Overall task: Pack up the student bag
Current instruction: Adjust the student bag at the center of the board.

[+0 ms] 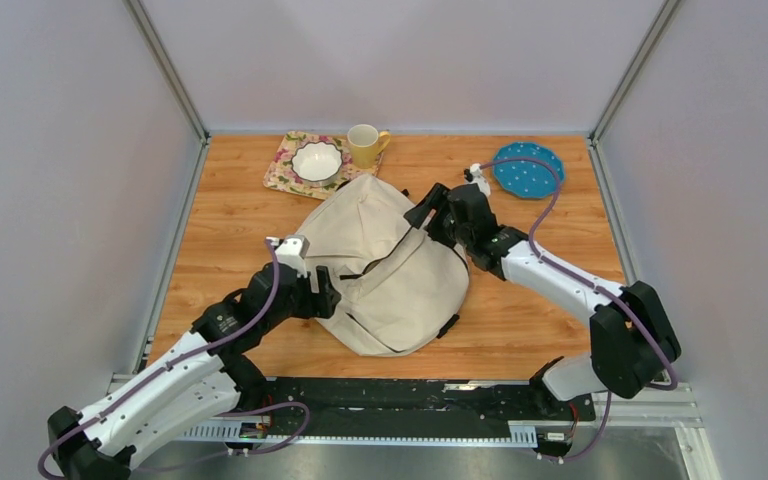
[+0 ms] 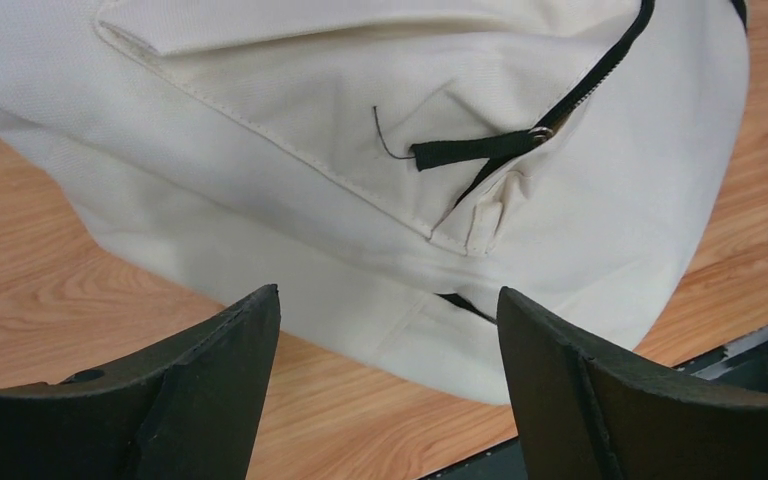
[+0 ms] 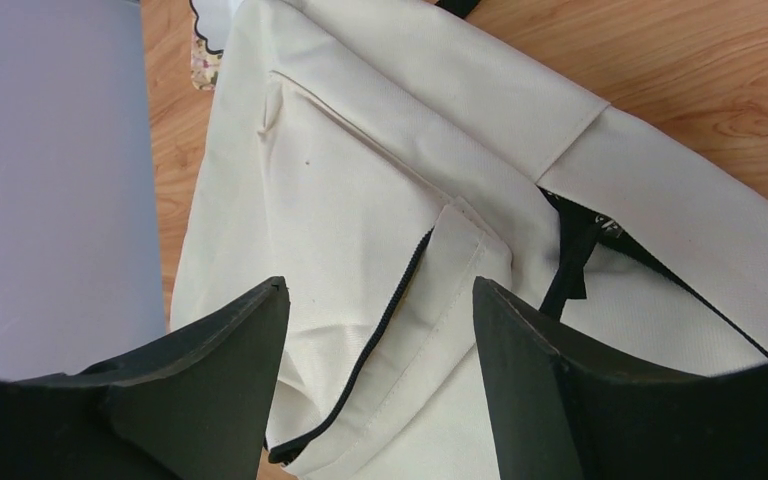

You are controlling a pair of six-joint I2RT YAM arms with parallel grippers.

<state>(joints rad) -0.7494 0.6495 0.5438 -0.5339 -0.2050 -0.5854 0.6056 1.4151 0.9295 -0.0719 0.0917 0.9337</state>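
While the left pincer [image 2: 388, 292] and right pincer [image 3: 380, 282] both stand spread and empty, the student bag [image 1: 390, 265] lies slumped in the middle of the desk [image 1: 230, 220]. Its soft, light fabric likely sags when lifted; the black zipper pull [image 2: 470, 150] seems the surest hold.

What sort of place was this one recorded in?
Probably a robot lab cell, not a home: plain grey panels wall in a wood-grain table, the left arm and right arm sit on a rail, and a bag, mug and plate look like props.
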